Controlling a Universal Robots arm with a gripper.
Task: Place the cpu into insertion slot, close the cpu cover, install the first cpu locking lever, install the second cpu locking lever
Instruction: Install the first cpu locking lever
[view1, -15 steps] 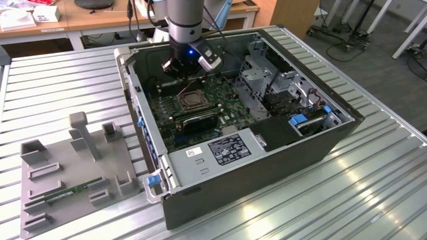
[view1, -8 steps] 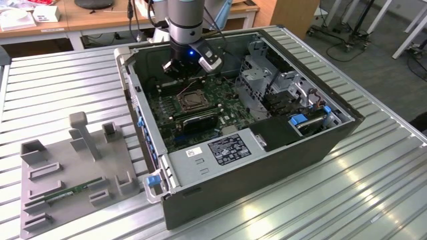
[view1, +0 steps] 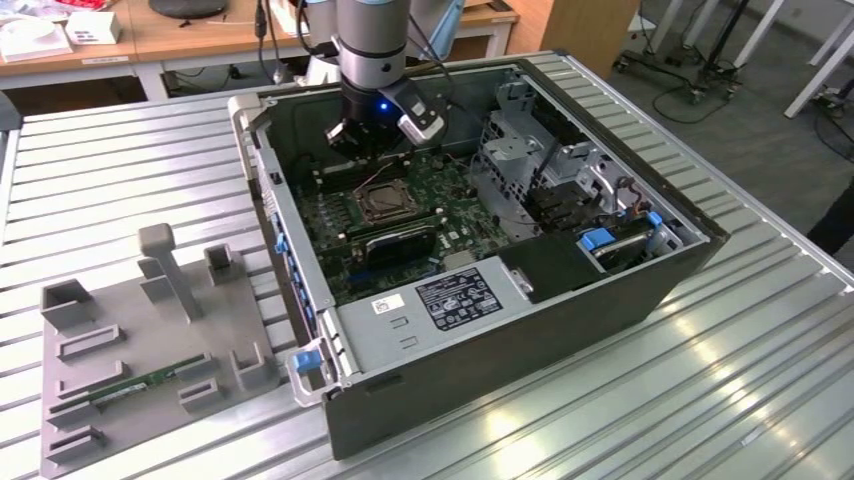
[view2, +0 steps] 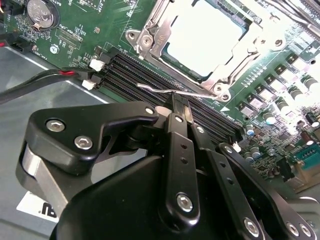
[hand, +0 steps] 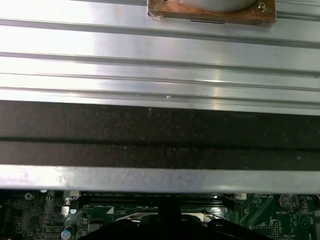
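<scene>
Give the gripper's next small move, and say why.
Probably press the locking lever down toward the board. The cpu already sits under the closed cpu cover, and the shut gripper is at the lever, which looks unlatched.

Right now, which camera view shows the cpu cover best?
The second wrist view: the cover is close and large, lying flat around the chip. The exterior view shows it as a small square in the case. In the first wrist view, a pale sliver may be its edge.
</scene>
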